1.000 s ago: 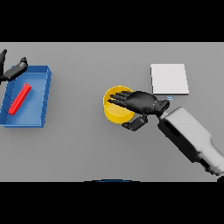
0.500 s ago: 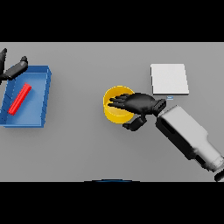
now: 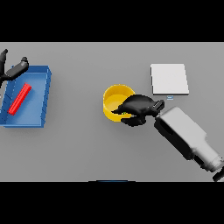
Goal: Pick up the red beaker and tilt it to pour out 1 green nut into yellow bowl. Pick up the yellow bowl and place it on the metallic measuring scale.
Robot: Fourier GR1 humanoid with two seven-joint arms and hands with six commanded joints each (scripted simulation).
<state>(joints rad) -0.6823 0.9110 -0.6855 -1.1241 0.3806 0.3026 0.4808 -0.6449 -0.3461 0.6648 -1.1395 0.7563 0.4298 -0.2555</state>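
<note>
The yellow bowl (image 3: 114, 101) stands near the table's middle. My right hand (image 3: 139, 108) is at the bowl's right rim, its fingers curled over the edge and its thumb against the outer wall below. A speck of green (image 3: 125, 114) shows at the rim under the fingers. The red beaker (image 3: 20, 98) lies on its side inside the blue tray (image 3: 43, 98) at the far left. Just above the tray's back left corner, my left hand (image 3: 13, 70) is open and holds nothing. The metallic scale (image 3: 169, 78), a pale square plate, lies behind and to the right of the bowl.
The right forearm (image 3: 186, 136) slants in from the lower right, crossing the table in front of the scale. Bare grey table lies between the tray and the bowl.
My right hand has shifted slightly to the left, from lying spread over the bowl to gripping its right rim with curled fingers. The bowl and the left hand have stayed in place.
</note>
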